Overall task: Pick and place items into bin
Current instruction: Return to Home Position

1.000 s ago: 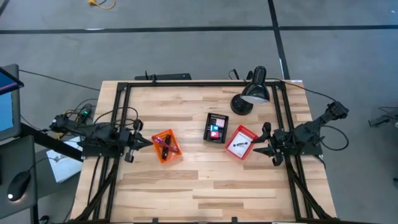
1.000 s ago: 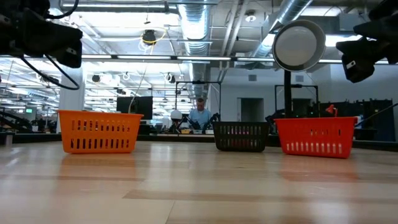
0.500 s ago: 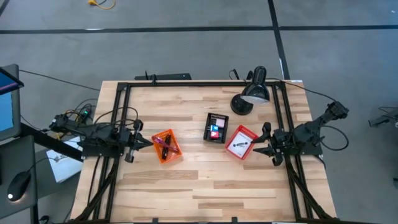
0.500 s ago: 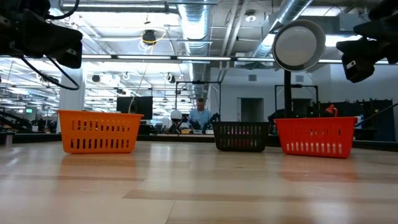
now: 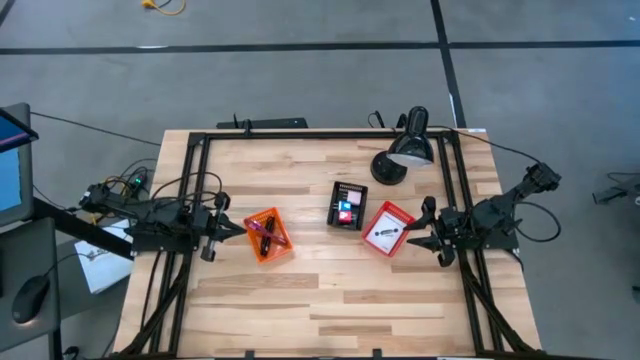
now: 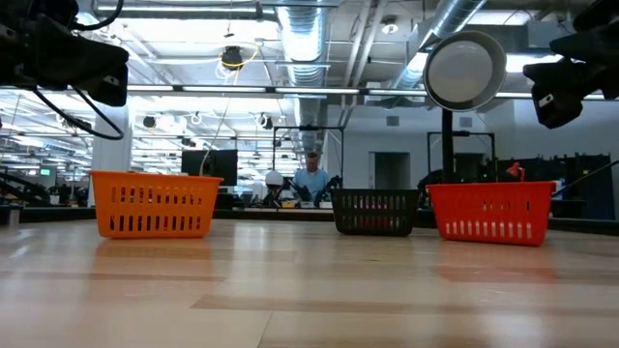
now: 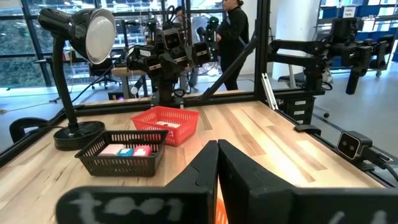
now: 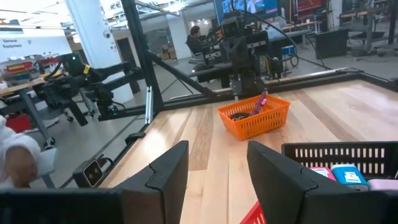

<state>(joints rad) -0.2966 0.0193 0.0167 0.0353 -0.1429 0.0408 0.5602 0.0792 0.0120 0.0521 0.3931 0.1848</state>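
Note:
My left gripper (image 5: pixel 238 228) is shut and hovers just left of the orange basket (image 5: pixel 268 235), which holds the black-and-red marker and the purple pen (image 8: pixel 260 102). My right gripper (image 5: pixel 415 228) is open and hangs beside the right edge of the red basket (image 5: pixel 388 229), where the white packet (image 5: pixel 383 231) lies. The black basket (image 5: pixel 347 205) between them holds the pink, red-pink and blue cubes (image 8: pixel 344 175). All three baskets rest flat on the table.
A black desk lamp (image 5: pixel 405 150) stands on its round base behind the black and red baskets, its head (image 6: pixel 466 70) facing the table's near side. A black frame (image 5: pixel 200 140) runs round the table. Bare wood (image 5: pixel 330 300) lies toward the near edge. People show in the room beyond.

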